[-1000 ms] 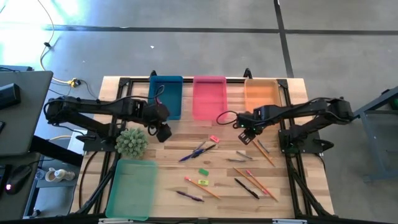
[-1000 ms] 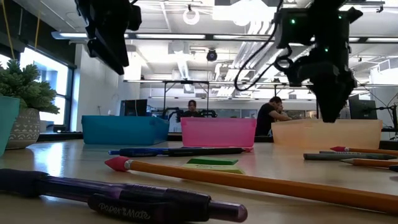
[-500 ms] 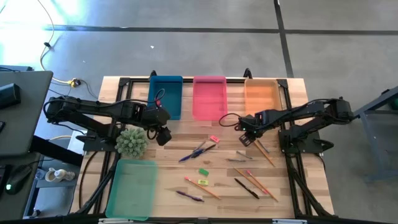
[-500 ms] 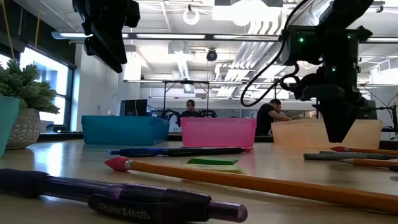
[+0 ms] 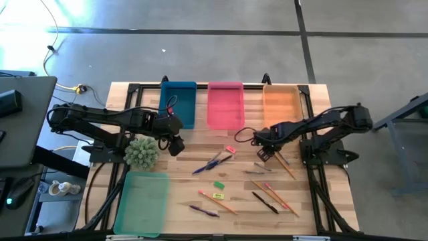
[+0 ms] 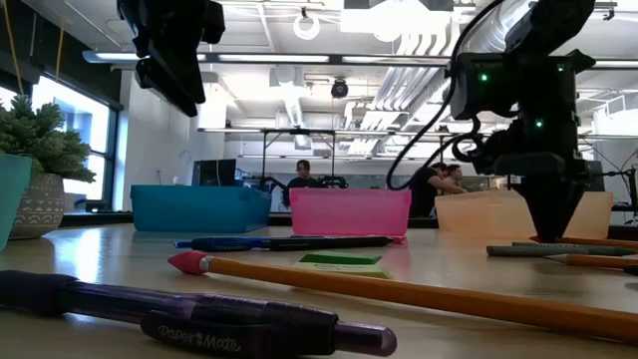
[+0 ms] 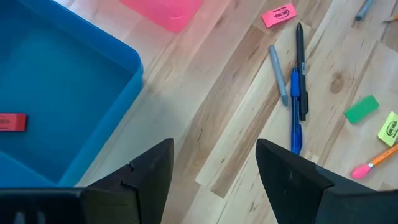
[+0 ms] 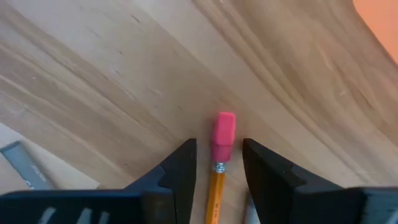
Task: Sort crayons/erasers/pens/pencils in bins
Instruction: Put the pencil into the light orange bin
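The wooden counter (image 5: 180, 194) carries four bins: the dark blue bin (image 5: 178, 104), the pink bin (image 5: 225, 104) and the orange bin (image 5: 281, 104) in a row along the far edge, and the mint green bin (image 5: 142, 202) alone at the near left corner, with a spiky green plant (image 5: 141, 152) just beyond it.

The left gripper (image 5: 176, 143) hangs above the counter in front of the dark blue bin, its fingers (image 7: 149, 174) part open on nothing. Its wrist view shows a red eraser (image 7: 12, 122) lying inside the dark blue bin.

The right gripper (image 5: 263, 154) is low over the counter in front of the orange bin. Only its own wrist view shows why it matters (the high view hides it under the arm): the fingers (image 8: 180, 171) stand apart on either side of a pencil (image 8: 219, 168), whose pink end points away from the wrist, its long axis running straight between them. I cannot tell whether they touch it.

In the middle, the blue pen (image 7: 295, 112) and the black pen (image 7: 301, 68) lie side by side, slanting toward the pink eraser (image 5: 231, 149). A green eraser (image 5: 219, 185) and a yellow eraser (image 5: 217, 196) lie nearer. In the low view a purple pen (image 6: 179, 319) lies across the foreground.
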